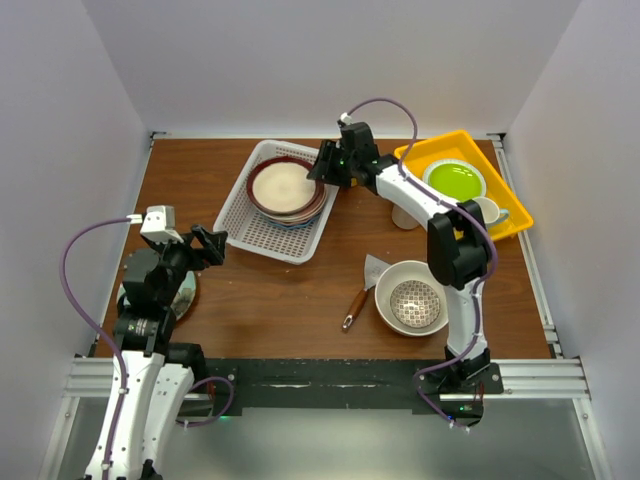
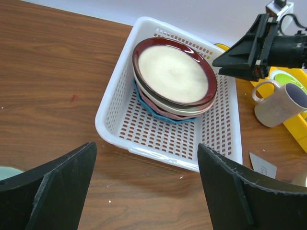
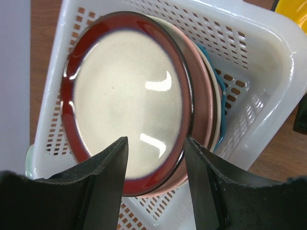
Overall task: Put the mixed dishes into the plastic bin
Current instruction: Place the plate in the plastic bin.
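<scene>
The plastic bin [image 1: 270,235] sits directly beneath the right arm [image 1: 455,250], whose jaws are parted and hold nothing. Under those jaws a stack of plates [image 1: 288,190] already lies in the bin, red-rimmed cream plate [image 3: 127,103] glossy on top, with pink, pale and blue edges showing below. That looks like roughly half the job. Left to do, well apart from both pairs of jaws: the large cream bowl [image 1: 392,300] with the small patterned bowl [image 1: 415,303] nested inside it, and a cream mug [image 2: 278,103]. The left arm [image 1: 160,275] hovers with its jaws wide apart and empty, a pale green dish [image 2: 5,173] just below them.
</scene>
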Robot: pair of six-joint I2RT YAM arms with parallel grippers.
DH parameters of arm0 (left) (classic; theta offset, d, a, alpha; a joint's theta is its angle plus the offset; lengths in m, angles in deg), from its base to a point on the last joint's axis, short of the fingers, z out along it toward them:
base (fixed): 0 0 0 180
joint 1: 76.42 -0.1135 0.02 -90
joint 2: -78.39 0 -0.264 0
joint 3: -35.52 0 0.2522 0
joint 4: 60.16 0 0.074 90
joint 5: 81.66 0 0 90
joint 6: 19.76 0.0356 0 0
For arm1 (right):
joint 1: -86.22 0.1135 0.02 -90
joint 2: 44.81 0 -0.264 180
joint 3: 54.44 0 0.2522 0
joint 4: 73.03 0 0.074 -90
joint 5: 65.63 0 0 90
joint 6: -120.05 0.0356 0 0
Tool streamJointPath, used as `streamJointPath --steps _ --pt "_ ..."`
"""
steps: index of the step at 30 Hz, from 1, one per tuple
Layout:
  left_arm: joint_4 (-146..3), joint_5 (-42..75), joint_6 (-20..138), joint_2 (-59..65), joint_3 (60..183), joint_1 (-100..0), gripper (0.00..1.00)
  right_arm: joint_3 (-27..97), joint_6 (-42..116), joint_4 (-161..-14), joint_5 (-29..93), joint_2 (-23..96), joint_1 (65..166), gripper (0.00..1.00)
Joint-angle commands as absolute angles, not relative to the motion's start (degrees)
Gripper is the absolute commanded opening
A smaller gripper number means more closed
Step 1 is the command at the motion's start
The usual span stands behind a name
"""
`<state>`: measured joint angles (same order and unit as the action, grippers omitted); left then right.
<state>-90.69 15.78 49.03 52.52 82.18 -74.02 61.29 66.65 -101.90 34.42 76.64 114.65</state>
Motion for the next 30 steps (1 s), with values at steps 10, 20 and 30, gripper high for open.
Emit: streamJointPath --steps 10,20,30 --pt "-88.2 14.9 49.7 50.4 81.9 -73.9 0.91 53.7 54.4 -94.0 44.0 59.0 115.1 0.56" --pt "-89.9 10.5 48.1 48.6 82.8 -74.0 0.91 40.3 39.6 -87.1 66.9 42.3 115.1 0.69" --pt "-96.2 -1.8 44.3 42.7 84.8 -74.0 0.91 31.6 31.3 -84.9 74.8 31.8 114.4 0.88"
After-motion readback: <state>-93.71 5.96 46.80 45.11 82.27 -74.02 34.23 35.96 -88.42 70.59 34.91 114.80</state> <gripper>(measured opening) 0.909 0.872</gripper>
